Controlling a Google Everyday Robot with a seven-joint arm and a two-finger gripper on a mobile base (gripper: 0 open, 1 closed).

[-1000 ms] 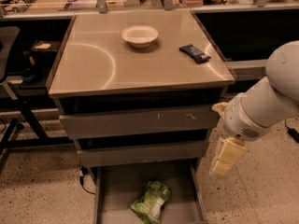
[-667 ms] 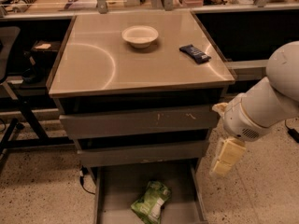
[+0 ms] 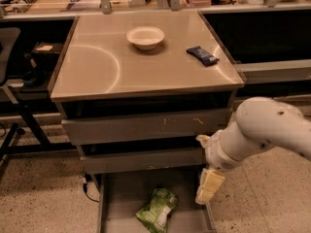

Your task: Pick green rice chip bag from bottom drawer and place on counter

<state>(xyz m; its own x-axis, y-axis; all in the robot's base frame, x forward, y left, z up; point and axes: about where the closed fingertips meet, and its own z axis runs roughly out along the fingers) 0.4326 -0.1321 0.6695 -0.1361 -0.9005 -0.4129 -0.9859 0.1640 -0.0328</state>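
Cream-coloured gripper (image 3: 209, 187) low at the right side of the cabinet, pointing down at a slant, level with the front right part of the bottom drawer (image 3: 127, 191) and overlapping its thin right wall in this view; contact with that wall impossible to judge. Open or closed: fully open. Empty as far as shown, and clear of the green rice chip bag (image 3: 156, 210), near it but apart, to its right. Bag flat on the grey drawer floor, toward the front and a little right of centre, crumpled, turned on a diagonal, a white label panel facing up; print on that panel too small to read. No legible writing on the dark blue bar wrapper (image 3: 202, 55) either, lying at an angle near the right edge of the counter (image 3: 92, 67). White bowl (image 3: 145, 36) upright toward the back of the same glossy beige top, well apart from the wrapper. Arm (image 3: 260, 127) entering from the right edge, a thick white rounded link sloping down and leftward to a ribbed wrist, then bent sharply downward into the gripper. Two shallower grey drawers (image 3: 141, 126) above, set back under the counter, the bottom one pulled out over the speckled floor (image 3: 43, 198).
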